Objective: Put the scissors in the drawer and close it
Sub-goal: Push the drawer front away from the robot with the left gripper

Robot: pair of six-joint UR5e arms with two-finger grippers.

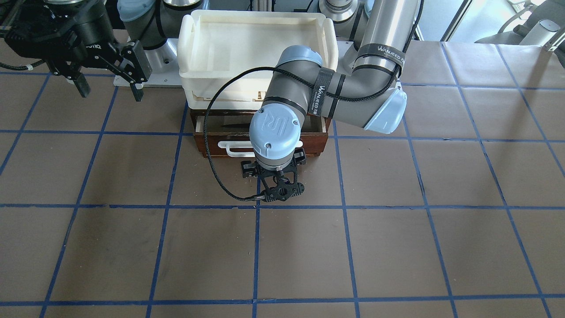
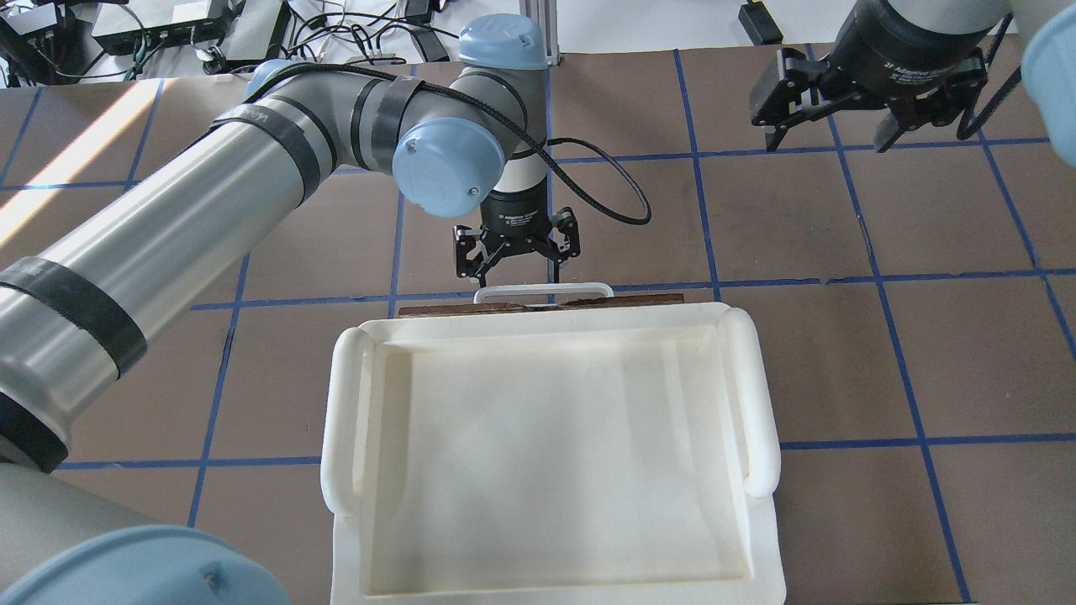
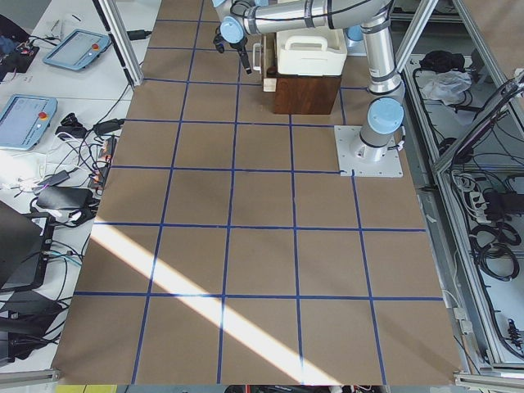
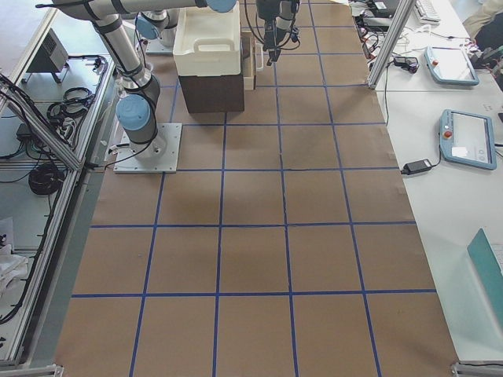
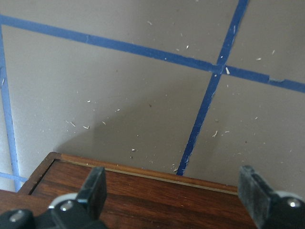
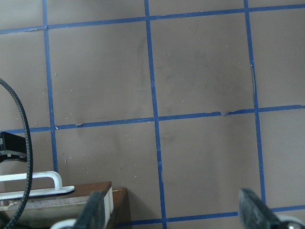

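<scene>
The drawer (image 1: pixel 212 145) is dark reddish-brown wood with a white bar handle (image 1: pixel 234 149). It stands pulled out a little under a cream tray. A dark blade of the scissors (image 1: pixel 233 126) shows inside it; the handle loops are hidden by my left arm. My left gripper (image 2: pixel 515 273) is open and empty, pointing down just in front of the handle (image 2: pixel 542 292). In the left wrist view its fingers (image 5: pixel 95 191) straddle the top edge of the drawer front (image 5: pixel 143 198). My right gripper (image 1: pixel 108 84) is open and empty, raised off to the side, and it also shows in the overhead view (image 2: pixel 832 139).
A cream-white plastic tray (image 2: pixel 546 336) sits on top of the drawer cabinet and hides most of it from above. The table is brown paper with a blue tape grid (image 1: pixel 256 247). A black cable (image 1: pixel 212 132) loops from my left wrist over the drawer.
</scene>
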